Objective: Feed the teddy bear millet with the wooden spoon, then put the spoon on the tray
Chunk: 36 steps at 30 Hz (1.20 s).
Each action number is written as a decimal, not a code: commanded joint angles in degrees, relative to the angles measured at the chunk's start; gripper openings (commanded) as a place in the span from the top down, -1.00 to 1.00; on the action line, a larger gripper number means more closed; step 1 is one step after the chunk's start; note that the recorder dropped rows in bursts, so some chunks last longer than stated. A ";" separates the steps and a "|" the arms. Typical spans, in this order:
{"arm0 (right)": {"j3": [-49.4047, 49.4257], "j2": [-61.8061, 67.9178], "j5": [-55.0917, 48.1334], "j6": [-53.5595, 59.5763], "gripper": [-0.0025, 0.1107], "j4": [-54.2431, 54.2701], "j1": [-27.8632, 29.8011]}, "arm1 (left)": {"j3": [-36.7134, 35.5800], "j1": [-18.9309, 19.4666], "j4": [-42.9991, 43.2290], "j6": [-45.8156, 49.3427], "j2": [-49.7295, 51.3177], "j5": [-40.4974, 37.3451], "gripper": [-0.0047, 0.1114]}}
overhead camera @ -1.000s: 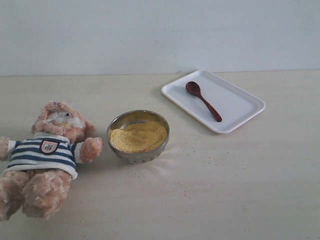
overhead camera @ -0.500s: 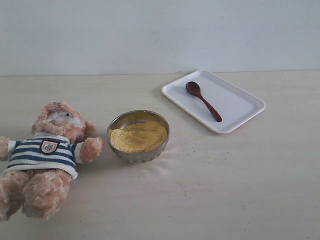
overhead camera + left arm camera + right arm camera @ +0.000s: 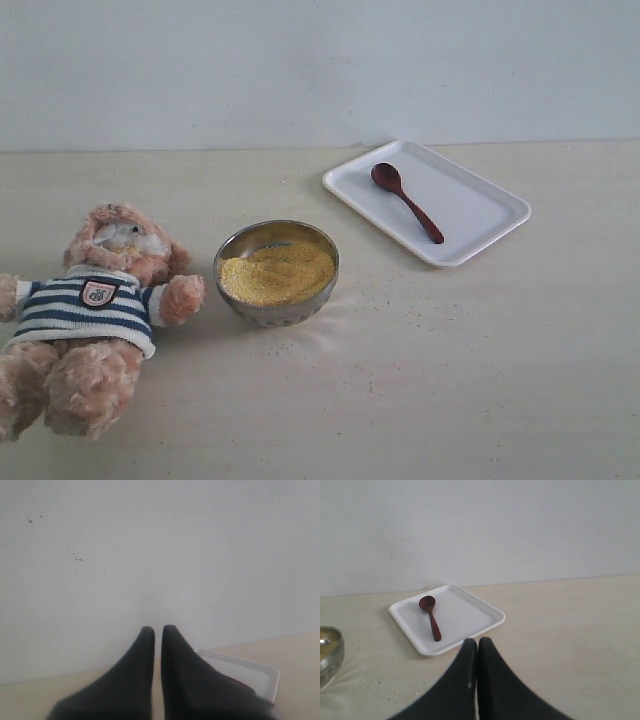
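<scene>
The teddy bear (image 3: 95, 310) lies on its back at the left of the table in its striped shirt. Beside it stands a steel bowl (image 3: 277, 272) filled with yellow millet (image 3: 276, 272). The dark wooden spoon (image 3: 406, 201) rests on the white tray (image 3: 480, 215) at the back right; it also shows in the right wrist view as spoon (image 3: 430, 616) on tray (image 3: 470, 617). Neither arm appears in the exterior view. My right gripper (image 3: 477, 641) is shut and empty, short of the tray. My left gripper (image 3: 157, 629) is shut with a slim gap, holding nothing, facing the wall.
A pale wall runs behind the table. A few millet specks lie scattered on the tabletop near the bowl (image 3: 329, 652). A corner of the tray (image 3: 260, 677) peeks past the left fingers.
</scene>
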<state>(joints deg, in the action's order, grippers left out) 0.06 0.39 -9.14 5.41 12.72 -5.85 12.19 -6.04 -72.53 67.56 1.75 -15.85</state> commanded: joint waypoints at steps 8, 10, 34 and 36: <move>-0.06 -0.39 0.76 -0.16 0.96 -0.10 0.11 | -2.39 -1.06 0.64 -0.24 -0.96 1.21 0.83; -0.06 -0.39 0.76 -0.16 0.96 -0.10 0.11 | -2.39 -1.06 0.64 -0.24 -0.96 1.72 0.83; -0.06 -0.39 0.76 -0.16 0.96 -0.10 0.11 | -3.36 -1.15 43.64 -45.10 -1.75 3.50 0.83; -0.06 -0.39 0.76 -0.16 0.96 -0.10 0.11 | -4.22 -1.15 45.75 -48.80 -1.75 4.14 0.83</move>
<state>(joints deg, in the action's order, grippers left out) 0.06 0.39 -9.11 5.41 12.72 -5.85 9.17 -6.76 -29.78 23.23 0.18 -12.78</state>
